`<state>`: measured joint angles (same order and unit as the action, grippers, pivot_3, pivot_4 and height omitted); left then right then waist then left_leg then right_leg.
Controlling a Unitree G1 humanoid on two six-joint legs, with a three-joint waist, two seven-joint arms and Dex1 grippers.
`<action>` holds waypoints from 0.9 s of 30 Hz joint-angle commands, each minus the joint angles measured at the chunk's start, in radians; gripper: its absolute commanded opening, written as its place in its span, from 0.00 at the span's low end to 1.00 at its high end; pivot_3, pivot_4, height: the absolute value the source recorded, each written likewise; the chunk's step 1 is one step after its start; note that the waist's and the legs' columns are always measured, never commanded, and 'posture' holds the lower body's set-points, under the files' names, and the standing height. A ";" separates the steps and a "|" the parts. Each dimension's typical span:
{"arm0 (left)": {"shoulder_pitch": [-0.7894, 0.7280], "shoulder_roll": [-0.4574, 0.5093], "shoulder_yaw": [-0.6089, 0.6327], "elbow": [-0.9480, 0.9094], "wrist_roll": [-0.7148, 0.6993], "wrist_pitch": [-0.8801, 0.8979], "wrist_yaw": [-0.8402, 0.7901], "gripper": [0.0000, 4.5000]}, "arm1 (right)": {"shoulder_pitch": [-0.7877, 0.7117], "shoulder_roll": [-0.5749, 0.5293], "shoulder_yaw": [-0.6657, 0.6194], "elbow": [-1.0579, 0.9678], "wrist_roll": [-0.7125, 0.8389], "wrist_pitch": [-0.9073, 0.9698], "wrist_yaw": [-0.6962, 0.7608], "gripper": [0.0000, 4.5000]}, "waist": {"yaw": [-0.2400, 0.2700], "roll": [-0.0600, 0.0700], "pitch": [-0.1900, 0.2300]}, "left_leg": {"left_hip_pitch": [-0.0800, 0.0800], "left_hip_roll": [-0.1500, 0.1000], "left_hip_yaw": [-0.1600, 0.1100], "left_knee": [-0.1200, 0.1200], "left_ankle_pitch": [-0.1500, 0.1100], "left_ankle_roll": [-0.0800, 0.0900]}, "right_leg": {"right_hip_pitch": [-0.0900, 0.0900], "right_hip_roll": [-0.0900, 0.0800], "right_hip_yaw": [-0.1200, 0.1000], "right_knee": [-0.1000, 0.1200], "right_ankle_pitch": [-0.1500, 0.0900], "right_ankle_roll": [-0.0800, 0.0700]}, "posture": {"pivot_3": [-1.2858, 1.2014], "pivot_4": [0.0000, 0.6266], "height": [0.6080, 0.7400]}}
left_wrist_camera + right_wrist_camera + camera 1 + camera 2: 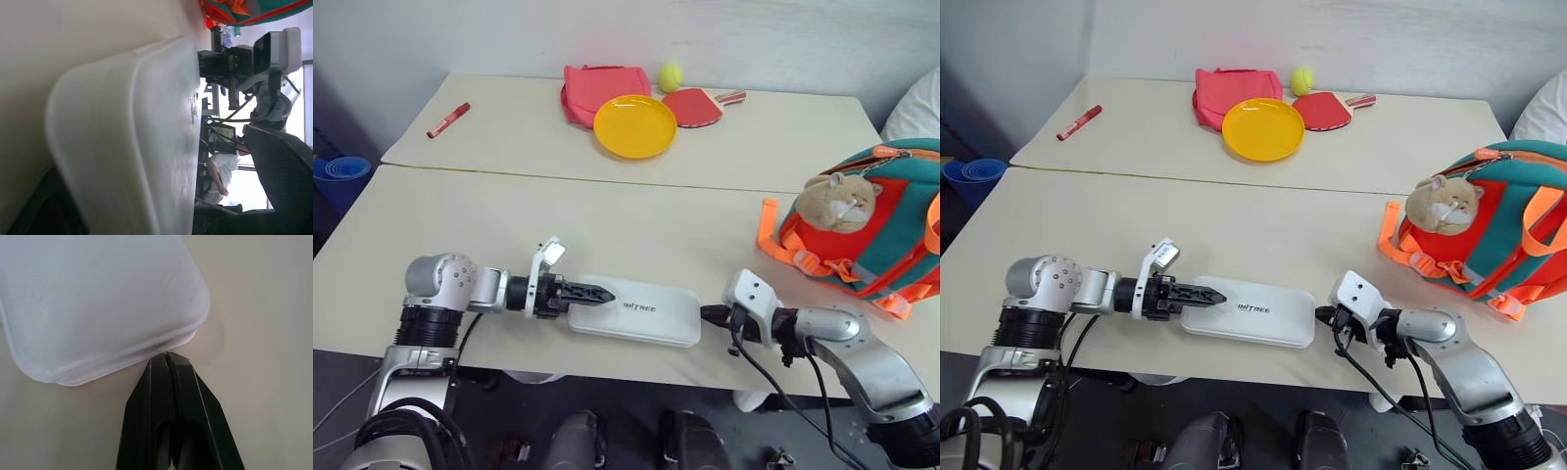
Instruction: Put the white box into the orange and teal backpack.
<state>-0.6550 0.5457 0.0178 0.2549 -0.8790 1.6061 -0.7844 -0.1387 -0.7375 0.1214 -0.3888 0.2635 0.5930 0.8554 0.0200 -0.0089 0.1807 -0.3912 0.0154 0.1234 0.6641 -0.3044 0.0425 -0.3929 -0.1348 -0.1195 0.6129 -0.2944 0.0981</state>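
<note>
A: Where does everything sit on the desk?

B: The orange and teal backpack stands at the right edge. The white box lies flat at the near edge, well apart from it.

A: And the tools?

B: The left tool spreads wide over the box's left end, probably to grip it. The right tool, pinched closed and empty, touches the right end, likely bracing it.

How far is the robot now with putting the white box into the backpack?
Nothing is finished yet. The white box lies flat near the table's front edge, apart from the orange and teal backpack. In hand: the left gripper reaches over one end, open; the right gripper, shut, touches the other end. Lifting and bagging remain.
</note>
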 commanded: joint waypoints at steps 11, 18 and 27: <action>0.031 0.021 0.053 -0.100 -0.166 -0.020 0.003 0.27 | 0.210 0.019 -0.254 -0.107 0.156 -0.007 -0.004 0.00 | 0.004 0.000 0.000 | -0.001 0.000 0.000 0.000 0.000 0.000 | 0.000 0.000 0.000 -0.001 0.000 0.000 | 0.52 0.24 1.00; 0.118 0.053 0.044 -0.261 -0.116 -0.283 -0.177 0.27 | 0.492 0.073 -0.622 -0.144 0.276 -0.044 -0.003 0.34 | 0.007 0.000 0.000 | 0.000 0.000 0.000 -0.001 -0.001 -0.002 | 0.000 0.000 0.001 -0.003 0.000 -0.001 | 0.52 0.24 1.00; 0.238 0.081 -0.042 -0.368 0.091 -0.790 -0.463 0.27 | 0.695 0.176 -0.985 0.012 0.334 -0.244 0.045 0.99 | 0.003 0.001 0.000 | 0.001 0.001 0.001 -0.003 -0.005 -0.007 | -0.001 0.001 0.002 -0.004 -0.001 -0.003 | 0.52 0.24 1.00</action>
<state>-0.4266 0.6183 -0.0077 -0.0685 -0.8213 0.9041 -1.1893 0.5441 -0.5673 -0.8035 -0.3911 0.5735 0.3934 0.8832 0.0230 -0.0077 0.1807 -0.3898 0.0169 0.1249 0.6608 -0.3096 0.0354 -0.3935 -0.1336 -0.1180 0.6090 -0.2960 0.0951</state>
